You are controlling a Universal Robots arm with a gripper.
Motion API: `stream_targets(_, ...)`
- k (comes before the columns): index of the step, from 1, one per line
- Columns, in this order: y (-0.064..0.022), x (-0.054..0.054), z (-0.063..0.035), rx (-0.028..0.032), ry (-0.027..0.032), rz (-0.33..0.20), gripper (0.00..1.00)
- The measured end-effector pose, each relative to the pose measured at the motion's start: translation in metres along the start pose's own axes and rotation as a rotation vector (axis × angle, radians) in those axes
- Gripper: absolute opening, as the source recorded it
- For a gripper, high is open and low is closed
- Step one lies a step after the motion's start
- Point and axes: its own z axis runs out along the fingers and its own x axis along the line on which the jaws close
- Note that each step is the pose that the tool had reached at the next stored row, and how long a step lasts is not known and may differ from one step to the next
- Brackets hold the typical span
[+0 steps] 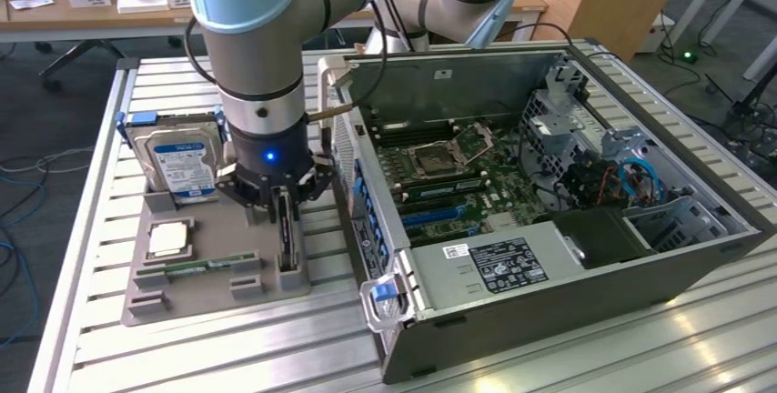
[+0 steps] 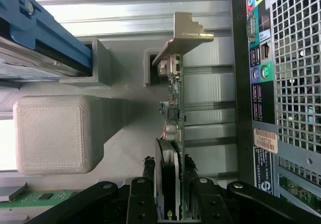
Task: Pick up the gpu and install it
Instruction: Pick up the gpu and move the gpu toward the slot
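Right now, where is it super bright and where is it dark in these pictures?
Exterior view: glare streaks the metal table beside the computer case, a blue light glows on the arm, and the case's inside looks dimmer. Wrist view: the table beyond the gpu washes out to white, while the gripper by the gpu looks dark and shadowed.

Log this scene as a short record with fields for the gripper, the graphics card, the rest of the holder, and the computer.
gripper: down at the graphics card's top edge
graphics card: standing on edge in a slot of the gray holder, not yet in the computer
also on holder: hard drive upright, processor chip lying flat, memory stick in its slot
computer: lying on its side, open, beside the holder on the exterior view's right
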Motion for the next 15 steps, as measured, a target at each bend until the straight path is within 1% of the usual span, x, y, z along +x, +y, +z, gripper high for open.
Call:
stream_targets(8,-0.0001,0.0000,-0.0001,0.0003,0.0002,0.000,0.36)
stream_targets(15,-0.0028,-0.0002,-0.0002,-0.0008,0.0002,0.000,0.36)
